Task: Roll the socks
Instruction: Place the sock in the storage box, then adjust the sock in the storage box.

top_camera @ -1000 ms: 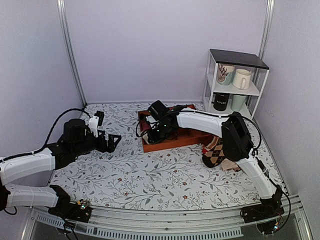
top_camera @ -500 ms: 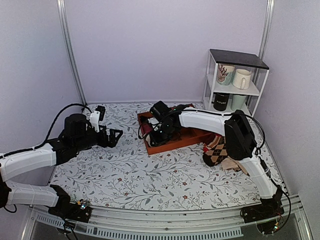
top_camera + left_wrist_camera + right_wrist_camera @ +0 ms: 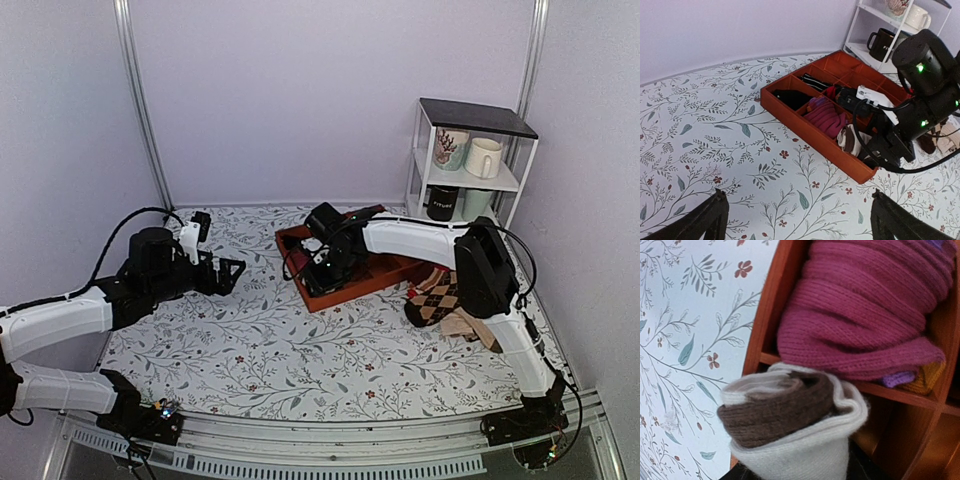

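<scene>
The cream-white socks [image 3: 790, 425] with a dark brown band are wound into one tight bundle, the brown layer coiled inside the cream outer wrap. The bundle stands in the corner compartment of the orange-red divided tray [image 3: 815, 134] nearest the left arm, just beside a magenta knitted roll [image 3: 865, 315] in the next compartment.

The right claw [image 3: 323, 270] hangs right over that corner. Dark parts show on either side of the bundle at the bottom of the wrist view, but the pictures do not show whether it grips the bundle or is loose of it. The left claw [image 3: 800, 220] hovers released, fingers spread wide, above the floral-patterned surface [image 3: 250, 340], well apart from the tray.

The rolling looks finished and the bundle looks stowed. What seems left is for the right arm to let go, if it holds on, and lift clear without dragging the wrap open. Brown-and-tan argyle socks [image 3: 432, 300] lie unrolled on the surface to the tray's right.
</scene>
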`<state>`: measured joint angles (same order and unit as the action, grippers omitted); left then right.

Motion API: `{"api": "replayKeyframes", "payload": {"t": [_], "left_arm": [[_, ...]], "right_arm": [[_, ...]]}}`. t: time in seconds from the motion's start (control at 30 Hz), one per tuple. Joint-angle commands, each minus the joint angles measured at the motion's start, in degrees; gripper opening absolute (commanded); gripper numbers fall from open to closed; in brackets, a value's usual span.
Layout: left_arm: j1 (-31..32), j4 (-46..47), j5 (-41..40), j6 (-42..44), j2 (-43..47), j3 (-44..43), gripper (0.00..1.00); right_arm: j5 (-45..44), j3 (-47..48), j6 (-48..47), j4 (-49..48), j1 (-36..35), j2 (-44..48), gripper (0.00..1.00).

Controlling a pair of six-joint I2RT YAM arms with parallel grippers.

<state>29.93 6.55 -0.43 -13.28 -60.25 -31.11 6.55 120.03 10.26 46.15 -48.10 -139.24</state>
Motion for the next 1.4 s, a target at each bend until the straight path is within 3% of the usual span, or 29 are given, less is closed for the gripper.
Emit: {"api": "replayKeyframes", "payload": {"t": [0.0,0.33,0.9,1.37], "left_arm": [[-0.8,-0.3,0.5,0.5,-0.5,-1.3,0.99],[-0.8,-0.2,0.5,0.9,-1.3,-1.6,0.99],[-0.8,-0.3,0.6,1.1,-1.7,-1.3,1.00],[-0.8,-0.4,0.7,1.2,-2.5,-1.4,1.00]], "right_arm": [[-2.1,-3.3,-0.2,4.3,2.2,0.2,0.54],[-1.6,-3.4,0.9,0.7,2.7,4.1,0.60],[-2.8,-7.3,-0.6,-4.5,2.8,12.7,0.61],[1.7,-6.8,-5.5,-4.7,2.8,9.9,0.56]]}}
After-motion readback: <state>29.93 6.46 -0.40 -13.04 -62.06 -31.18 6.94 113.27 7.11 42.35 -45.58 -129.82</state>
